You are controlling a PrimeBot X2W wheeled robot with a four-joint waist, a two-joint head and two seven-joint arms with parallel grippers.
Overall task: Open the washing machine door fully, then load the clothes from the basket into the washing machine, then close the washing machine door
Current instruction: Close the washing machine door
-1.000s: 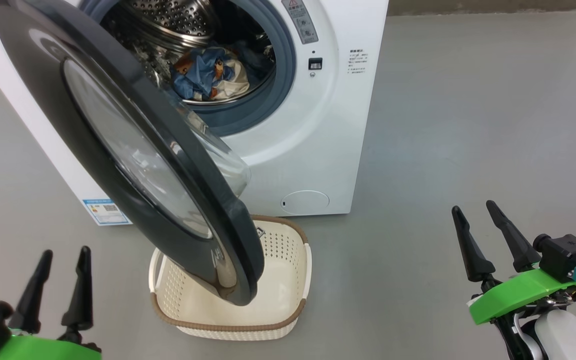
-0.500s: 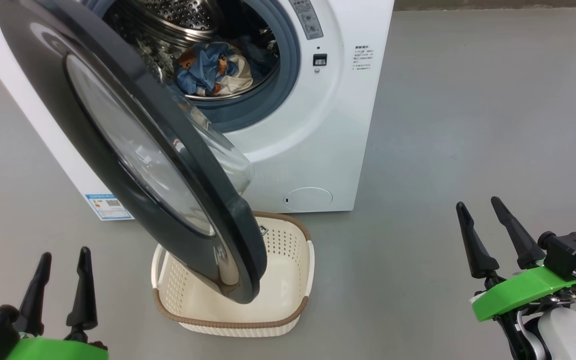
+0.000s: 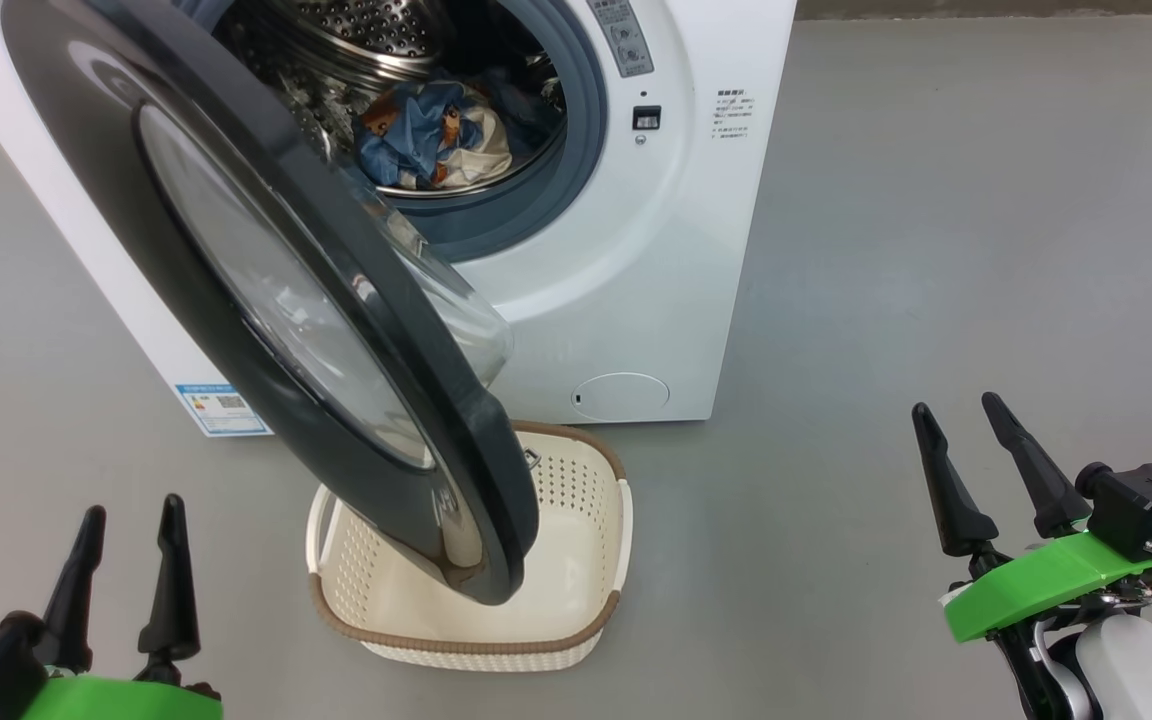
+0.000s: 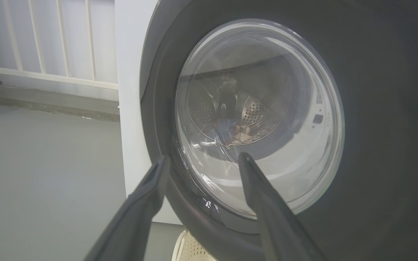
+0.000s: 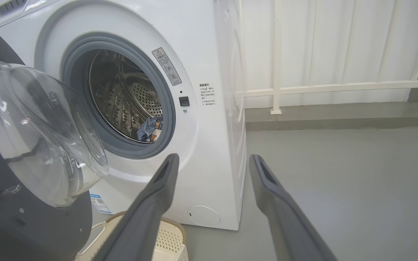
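Note:
The white washing machine (image 3: 636,250) stands at the top of the head view. Its black-rimmed door (image 3: 266,300) with the glass bowl hangs swung out towards me. Blue bear-print and cream clothes (image 3: 431,135) lie in the steel drum. The cream basket (image 3: 576,560) sits on the floor under the door's lower edge, and the part of its inside that shows is bare. My left gripper (image 3: 134,505) is open at the lower left, facing the door's outer glass (image 4: 259,116). My right gripper (image 3: 956,403) is open at the lower right, well clear of the machine (image 5: 212,145).
Grey floor (image 3: 936,250) stretches wide to the right of the machine. A white railing (image 5: 321,87) runs behind it against the wall. On the machine's front sit a blue label sticker (image 3: 221,408) and a round lower hatch (image 3: 621,395).
The head view has shifted a little, so the machine sits slightly further right in it. Both grippers have kept open and hold nothing. The door and basket look unmoved.

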